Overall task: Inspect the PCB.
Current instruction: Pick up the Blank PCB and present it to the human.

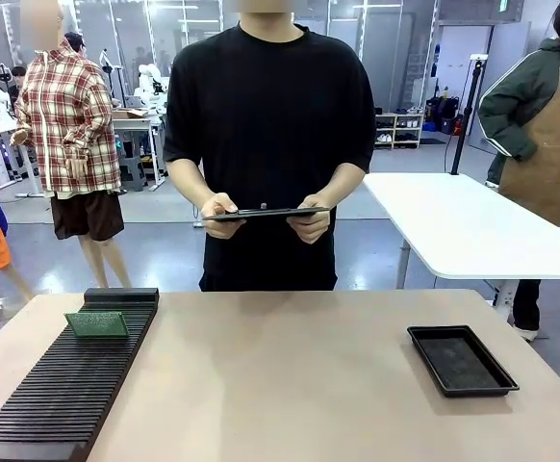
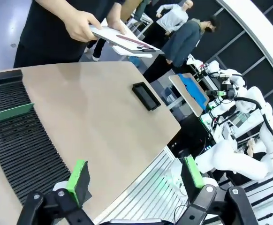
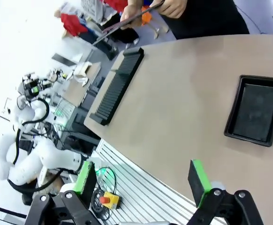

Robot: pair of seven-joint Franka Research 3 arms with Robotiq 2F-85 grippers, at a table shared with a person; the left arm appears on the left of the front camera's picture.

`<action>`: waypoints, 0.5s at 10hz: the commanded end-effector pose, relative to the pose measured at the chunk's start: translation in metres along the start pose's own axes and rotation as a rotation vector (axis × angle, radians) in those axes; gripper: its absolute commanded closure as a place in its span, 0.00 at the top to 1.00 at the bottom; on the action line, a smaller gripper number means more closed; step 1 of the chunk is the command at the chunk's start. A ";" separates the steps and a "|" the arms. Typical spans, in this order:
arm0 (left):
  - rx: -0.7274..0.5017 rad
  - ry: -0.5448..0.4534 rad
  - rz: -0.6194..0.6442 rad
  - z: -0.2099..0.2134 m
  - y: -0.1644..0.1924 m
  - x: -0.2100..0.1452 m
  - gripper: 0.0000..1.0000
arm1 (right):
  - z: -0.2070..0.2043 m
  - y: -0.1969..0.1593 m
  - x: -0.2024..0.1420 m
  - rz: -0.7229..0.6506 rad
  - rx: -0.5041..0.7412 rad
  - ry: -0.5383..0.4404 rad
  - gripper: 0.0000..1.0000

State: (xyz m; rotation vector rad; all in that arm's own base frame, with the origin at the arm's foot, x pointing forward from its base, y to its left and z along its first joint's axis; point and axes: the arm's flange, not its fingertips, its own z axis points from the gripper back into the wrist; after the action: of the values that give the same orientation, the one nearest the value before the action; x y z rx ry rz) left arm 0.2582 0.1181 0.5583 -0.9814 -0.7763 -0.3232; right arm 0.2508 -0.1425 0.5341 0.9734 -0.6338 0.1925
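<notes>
The green PCB (image 1: pixel 96 323) stands on edge in the black slotted rack (image 1: pixel 59 390) at the table's left; the left wrist view shows the PCB (image 2: pixel 14 112) in the same rack (image 2: pixel 21 150). A person at the far side holds a dark clipboard (image 1: pixel 266 213) in both hands. My left gripper (image 2: pixel 134 176) is open near the table's front edge, well back from the rack, nothing between its green pads. My right gripper (image 3: pixel 143 178) is open too, above the front edge near the black tray (image 3: pixel 254 110).
The shallow black tray (image 1: pixel 461 359) lies at the table's right. The rack runs along the left side to the front edge. A white table (image 1: pixel 472 226) stands behind on the right. The tan tabletop (image 1: pixel 280 375) is bare between rack and tray.
</notes>
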 end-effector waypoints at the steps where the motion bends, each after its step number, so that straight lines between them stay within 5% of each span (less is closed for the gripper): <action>1: -0.002 -0.030 -0.006 -0.006 0.001 -0.007 1.00 | -0.019 -0.004 -0.018 0.026 0.026 -0.018 1.00; 5: 0.009 -0.014 0.009 0.004 0.003 -0.001 1.00 | 0.003 -0.003 -0.001 -0.006 0.005 -0.015 1.00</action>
State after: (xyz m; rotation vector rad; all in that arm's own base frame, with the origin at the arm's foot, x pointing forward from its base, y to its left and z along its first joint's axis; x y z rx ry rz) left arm 0.2564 0.1242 0.5548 -0.9683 -0.7731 -0.2778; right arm 0.2510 -0.1466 0.5303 0.9803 -0.6346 0.1692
